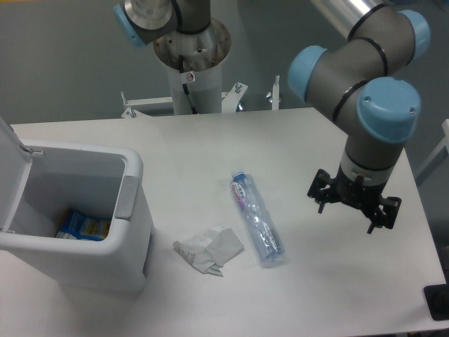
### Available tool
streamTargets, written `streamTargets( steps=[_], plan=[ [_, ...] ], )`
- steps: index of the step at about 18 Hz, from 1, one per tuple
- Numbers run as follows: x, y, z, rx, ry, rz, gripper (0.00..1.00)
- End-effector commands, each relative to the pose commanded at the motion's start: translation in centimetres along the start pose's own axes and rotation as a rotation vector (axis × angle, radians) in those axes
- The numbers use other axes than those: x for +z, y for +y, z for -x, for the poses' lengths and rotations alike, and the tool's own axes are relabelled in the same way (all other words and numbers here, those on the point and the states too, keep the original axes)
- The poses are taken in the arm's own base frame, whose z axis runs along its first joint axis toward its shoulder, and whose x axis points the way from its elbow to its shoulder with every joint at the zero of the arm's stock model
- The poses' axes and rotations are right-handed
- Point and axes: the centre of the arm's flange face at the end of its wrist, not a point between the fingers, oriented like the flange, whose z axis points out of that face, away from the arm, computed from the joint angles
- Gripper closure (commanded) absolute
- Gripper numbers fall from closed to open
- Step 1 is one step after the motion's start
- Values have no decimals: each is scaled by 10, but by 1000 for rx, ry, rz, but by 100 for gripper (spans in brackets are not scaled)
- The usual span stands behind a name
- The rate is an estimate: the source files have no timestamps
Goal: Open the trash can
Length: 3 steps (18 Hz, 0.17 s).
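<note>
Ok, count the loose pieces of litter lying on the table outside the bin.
2. A clear plastic bottle lies near the table's middle, and a crumpled white wrapper sits just left of it, between it and the trash can. None looks hidden.

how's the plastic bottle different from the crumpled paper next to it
The plastic bottle is clear, long and cylindrical, lying on its side; the crumpled paper is white, opaque and irregularly wadded. The plastic bottle carries a printed label near its cap; the crumpled paper has grey printing along its left edge. Both lie loose on the table, outside the trash can.
</note>
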Motion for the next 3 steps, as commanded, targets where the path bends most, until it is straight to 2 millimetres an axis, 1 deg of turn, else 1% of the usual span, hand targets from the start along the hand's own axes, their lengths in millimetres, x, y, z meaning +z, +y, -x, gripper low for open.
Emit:
streamTargets(
  steps=[1,3],
  plan=[
    [5,-1,-3,0,9,3,0],
    [7,-1,-6,0,12,4,0]
  ],
)
